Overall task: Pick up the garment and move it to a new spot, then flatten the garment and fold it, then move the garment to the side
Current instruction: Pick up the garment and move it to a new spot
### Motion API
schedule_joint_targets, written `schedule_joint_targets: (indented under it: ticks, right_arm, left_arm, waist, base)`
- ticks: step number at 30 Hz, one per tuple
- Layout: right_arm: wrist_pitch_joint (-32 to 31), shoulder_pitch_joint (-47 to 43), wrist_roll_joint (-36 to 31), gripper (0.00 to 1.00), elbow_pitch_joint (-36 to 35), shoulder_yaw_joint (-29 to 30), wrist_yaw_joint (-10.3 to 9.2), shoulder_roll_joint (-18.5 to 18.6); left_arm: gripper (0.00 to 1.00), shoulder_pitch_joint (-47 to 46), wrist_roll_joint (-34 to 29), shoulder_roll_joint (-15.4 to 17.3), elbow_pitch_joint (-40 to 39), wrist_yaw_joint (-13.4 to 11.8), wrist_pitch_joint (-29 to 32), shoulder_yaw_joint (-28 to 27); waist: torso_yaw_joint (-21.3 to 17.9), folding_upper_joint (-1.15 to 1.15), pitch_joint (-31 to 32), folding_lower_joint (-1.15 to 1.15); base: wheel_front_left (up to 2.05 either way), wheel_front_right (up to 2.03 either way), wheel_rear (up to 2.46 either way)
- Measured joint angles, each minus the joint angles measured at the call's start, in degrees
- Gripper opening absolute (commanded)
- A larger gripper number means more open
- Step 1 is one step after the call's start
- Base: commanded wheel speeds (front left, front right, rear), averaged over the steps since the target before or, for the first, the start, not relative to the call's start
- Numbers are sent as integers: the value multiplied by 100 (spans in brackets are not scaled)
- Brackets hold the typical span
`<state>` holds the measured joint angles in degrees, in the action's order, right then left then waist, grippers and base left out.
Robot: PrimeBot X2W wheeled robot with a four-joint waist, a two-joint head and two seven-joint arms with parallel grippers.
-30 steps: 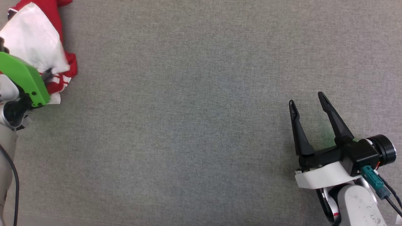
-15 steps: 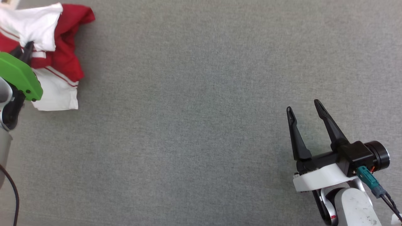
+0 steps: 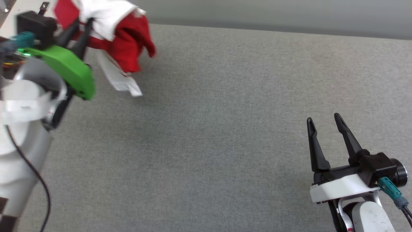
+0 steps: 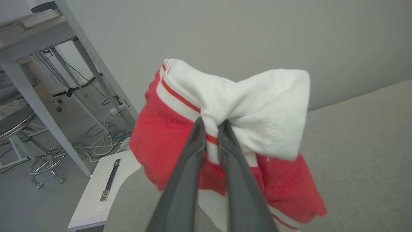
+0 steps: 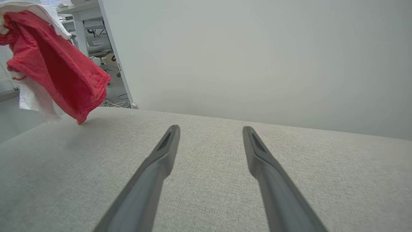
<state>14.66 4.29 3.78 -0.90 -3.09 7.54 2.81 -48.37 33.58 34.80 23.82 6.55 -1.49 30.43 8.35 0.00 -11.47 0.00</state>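
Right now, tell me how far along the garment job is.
Done: the pickup. The left end effector is shut on the garment, which hangs bunched over the grey table. In hand: carrying it to a new spot; it is not yet set down. Left: flattening, folding and moving it aside. The right end effector hovers open and empty over the table.

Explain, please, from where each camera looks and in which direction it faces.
Head view: on the head, facing down at the grey table; left tool holds the garment, right tool open.
Left wrist view: along the left tool, shut on the garment, toward a wall.
Right wrist view: along the open right tool, across the table.
All three share the garment.
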Motion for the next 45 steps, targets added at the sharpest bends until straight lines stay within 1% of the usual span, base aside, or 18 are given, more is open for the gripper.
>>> schedule_joint_targets:
  ticks: [3,5,10,14,18,20,21,22,23,27,29,34,39,41,43,45]
  right_arm:
    - [0,-62,5,100,5,109,0,-3]
    - [0,-72,12,100,11,205,0,-2]
    - [0,-73,52,100,42,553,0,-3]
    - [0,-66,94,100,102,858,0,-1]
    - [0,-60,110,100,157,956,0,-2]
    - [0,-58,115,100,170,973,0,-2]
    - [0,-58,126,100,180,982,0,0]
    - [0,-58,142,100,188,977,0,0]
    - [0,-58,155,100,203,978,0,1]
    - [0,-62,178,100,276,940,0,0]
    - [0,-64,181,100,320,939,0,0]
    - [0,-73,179,100,401,937,0,0]
    - [0,-160,142,100,437,979,0,-1]
    - [0,-233,118,100,450,987,0,-1]
    - [0,-294,90,100,450,992,0,-1]
    - [0,-346,85,100,448,994,0,-3]
  left_arm:
    - [0,110,-62,-240,-349,-8,147,275]
    - [0,171,-87,-463,-493,-21,212,465]
    - [0,322,-259,-1255,-563,-81,226,1010]
    - [0,561,-390,-2002,-121,-78,175,1602]
    - [0,838,-478,-2613,537,-52,74,2148]
    - [0,950,-479,-2819,850,-16,1,2361]
    - [31,990,-479,-2905,1009,-1,-40,2473]
    - [93,1013,-480,-2960,1127,3,-77,2554]
    - [100,1028,-483,-3006,1263,8,-129,2652]
    - [100,1071,-471,-3141,1558,51,-354,2916]
    - [100,1071,-396,-3165,1633,55,-500,2974]
    - [100,1059,-196,-3166,1673,60,-923,2967]
    - [100,1042,2,-3163,1590,40,-1184,2679]
    - [100,1045,57,-3083,1461,-33,-1246,2503]
    - [100,1055,76,-2924,1296,-145,-1277,2294]
    - [100,1103,100,-2695,1060,-297,-1313,2007]
  waist:
    - [-125,0,85,0]
    - [-227,0,117,0]
    - [-533,0,162,0]
    - [-813,0,164,0]
    - [-1109,0,146,0]
    - [-1246,0,132,0]
    - [-1316,0,123,0]
    - [-1370,0,115,0]
    - [-1430,0,106,0]
    - [-1582,0,81,0]
    - [-1579,0,90,0]
    - [-1434,0,163,0]
    - [-1171,0,330,0]
    - [-1041,0,418,0]
    - [-928,0,507,0]
    - [-816,0,618,0]
  base:
    - [0,0,0]
    - [0,0,0]
    - [0,0,0]
    - [0,0,0]
    - [0,0,0]
    - [0,0,0]
    - [0,0,0]
    - [0,0,0]
    - [0,0,0]
    - [0,0,0]
    - [0,0,0]
    - [0,0,0]
    - [0,0,0]
    - [0,0,0]
    - [0,0,0]
    - [0,0,0]
